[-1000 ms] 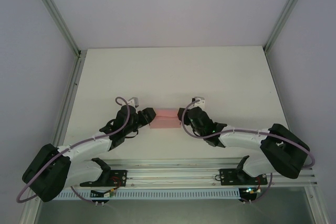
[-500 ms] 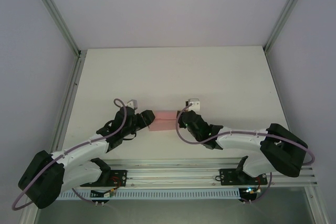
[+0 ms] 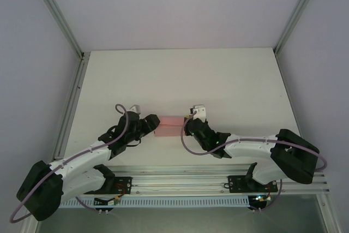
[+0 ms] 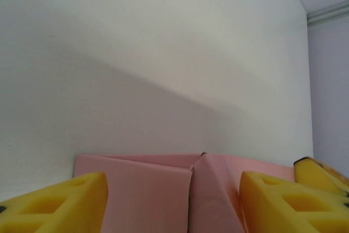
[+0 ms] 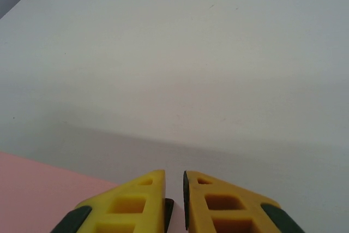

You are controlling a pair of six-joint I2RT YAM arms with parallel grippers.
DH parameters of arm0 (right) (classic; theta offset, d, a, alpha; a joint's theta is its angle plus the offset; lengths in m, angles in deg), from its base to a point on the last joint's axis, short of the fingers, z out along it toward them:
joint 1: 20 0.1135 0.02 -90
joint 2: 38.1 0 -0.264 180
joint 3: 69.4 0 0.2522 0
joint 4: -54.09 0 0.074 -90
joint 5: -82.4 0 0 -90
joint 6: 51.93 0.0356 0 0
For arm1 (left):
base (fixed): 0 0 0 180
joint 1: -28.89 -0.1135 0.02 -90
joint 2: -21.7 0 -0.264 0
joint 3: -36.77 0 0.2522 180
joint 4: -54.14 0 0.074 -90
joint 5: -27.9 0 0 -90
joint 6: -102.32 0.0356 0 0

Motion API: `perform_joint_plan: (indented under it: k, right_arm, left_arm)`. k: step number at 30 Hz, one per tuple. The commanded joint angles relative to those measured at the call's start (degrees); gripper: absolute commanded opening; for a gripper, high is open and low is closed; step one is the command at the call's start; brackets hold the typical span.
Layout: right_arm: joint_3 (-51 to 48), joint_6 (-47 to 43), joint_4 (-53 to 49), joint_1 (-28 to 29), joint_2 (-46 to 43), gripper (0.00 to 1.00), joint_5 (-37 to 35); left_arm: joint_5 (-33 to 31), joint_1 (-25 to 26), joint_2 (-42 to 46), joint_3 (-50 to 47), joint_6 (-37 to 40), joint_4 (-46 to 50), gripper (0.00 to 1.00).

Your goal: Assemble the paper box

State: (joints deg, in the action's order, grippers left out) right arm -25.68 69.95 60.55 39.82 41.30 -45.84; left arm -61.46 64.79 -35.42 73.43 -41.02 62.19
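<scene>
right tool [image 3: 186, 127] has turned at the right end of the paper box [image 3: 169, 126] and its fingers have drawn in; left tool [image 3: 155, 124] has widened at the left end; less pink shows between the two than a second ago; box lies low on the white bench [image 3: 218, 80], mid-width, towards the near edge; left wrist view: left tool [image 4: 173, 189] open, yellow fingers [image 4: 54, 203] well apart, box [image 4: 158, 189] just ahead of them, a folded flap and crease facing the camera; right wrist view: right tool [image 5: 173, 175] closed to a thin slit between its fingers [image 5: 136, 200]; pink box surface [image 5: 32, 189] at lower left, just beside the left finger
</scene>
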Motion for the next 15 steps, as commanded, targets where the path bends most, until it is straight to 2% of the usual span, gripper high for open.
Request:
perform_joint_plan:
  k: [1,5,9,10,13,15]
  right_arm:
    - [-4.5,-2.9,-19.8,0.4,3.6,0.16,2.2]
    - [-4.5,-3.1,-19.3,0.3,3.5,0.16,2.7]
    - [-3.5,-3.7,-19.7,0.4,3.6,0.16,3.1]
    - [-3.3,-3.9,-19.8,0.4,3.5,0.16,3.1]
    - [-3.1,-4.1,-20.2,0.5,3.2,0.16,2.9]
    - [-3.1,-3.8,-20.4,0.5,2.7,0.16,2.9]
  left_arm:
    - [-3.4,-0.5,2.5,-1.0,-2.8,0.8,0.63]
    - [-0.9,-1.9,4.0,-4.0,-3.9,-4.7,0.64]
    - [3.3,-2.2,1.8,-4.2,-2.8,-5.6,0.62]
    - [4.2,-2.4,1.0,-4.2,-2.5,-5.4,0.59]
    - [4.0,-2.6,0.3,-5.7,-3.3,-4.9,0.38]
    - [3.1,-2.9,1.1,-7.8,-4.5,-5.6,0.36]
